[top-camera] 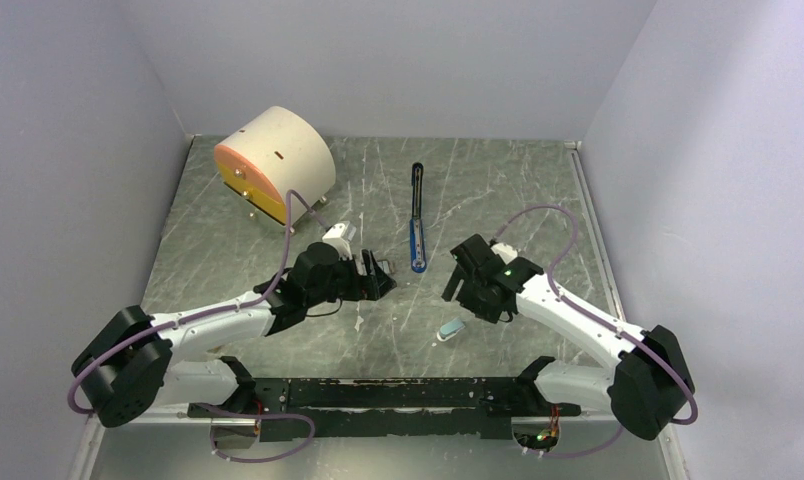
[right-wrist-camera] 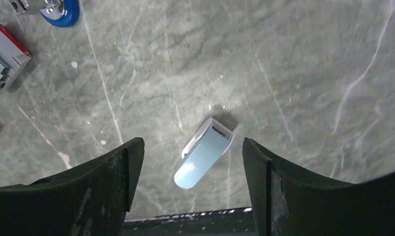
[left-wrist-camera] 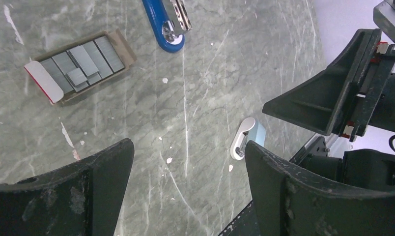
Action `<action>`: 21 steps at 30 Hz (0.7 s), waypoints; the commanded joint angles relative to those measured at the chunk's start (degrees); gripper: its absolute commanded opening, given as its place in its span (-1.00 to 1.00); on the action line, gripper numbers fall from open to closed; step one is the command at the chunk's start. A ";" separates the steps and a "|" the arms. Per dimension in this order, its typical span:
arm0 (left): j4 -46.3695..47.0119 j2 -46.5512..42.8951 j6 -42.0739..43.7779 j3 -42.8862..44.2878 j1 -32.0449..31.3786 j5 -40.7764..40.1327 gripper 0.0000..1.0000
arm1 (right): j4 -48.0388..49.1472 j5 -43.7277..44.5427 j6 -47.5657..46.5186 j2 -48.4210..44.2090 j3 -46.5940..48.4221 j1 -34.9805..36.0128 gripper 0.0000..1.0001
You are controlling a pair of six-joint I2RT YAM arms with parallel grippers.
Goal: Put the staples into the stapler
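Note:
The stapler (top-camera: 416,215) is long and slim, blue and black, and lies opened out on the table; its blue end with a metal part also shows in the left wrist view (left-wrist-camera: 165,27) and the right wrist view (right-wrist-camera: 58,9). The staples (left-wrist-camera: 82,61) are grey strips lying in an open cardboard tray with a red-and-white flap (left-wrist-camera: 38,81), left of the stapler's end. My left gripper (left-wrist-camera: 188,164) hovers open and empty over bare table near the tray. My right gripper (right-wrist-camera: 188,164) is open above the table. In the top view the left gripper (top-camera: 378,272) hides the staples.
A short light-blue and white oblong piece (right-wrist-camera: 205,153) lies on the table beneath the right gripper's open fingers, seen too as the oblong piece (top-camera: 451,328) near the front. A cream drum with an orange face (top-camera: 273,163) stands back left. Grey walls enclose the table.

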 commanded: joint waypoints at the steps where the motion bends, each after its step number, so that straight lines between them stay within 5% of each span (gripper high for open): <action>1: 4.47 1.16 -0.46 -1.26 0.29 4.05 0.76 | -3.96 -0.84 17.22 -1.57 -0.55 1.43 0.52; 7: 1.09 -0.34 0.56 -2.00 0.30 4.21 0.77 | -6.36 -3.19 29.62 -0.17 -1.53 3.23 0.51; 14: -7.00 -3.68 6.34 -1.83 0.30 0.58 0.79 | -4.50 -5.64 33.75 3.92 -1.91 5.79 0.49; 21: -6.72 -4.86 6.57 -3.06 0.31 -1.02 0.79 | -4.12 -6.02 35.96 5.19 -1.38 7.37 0.18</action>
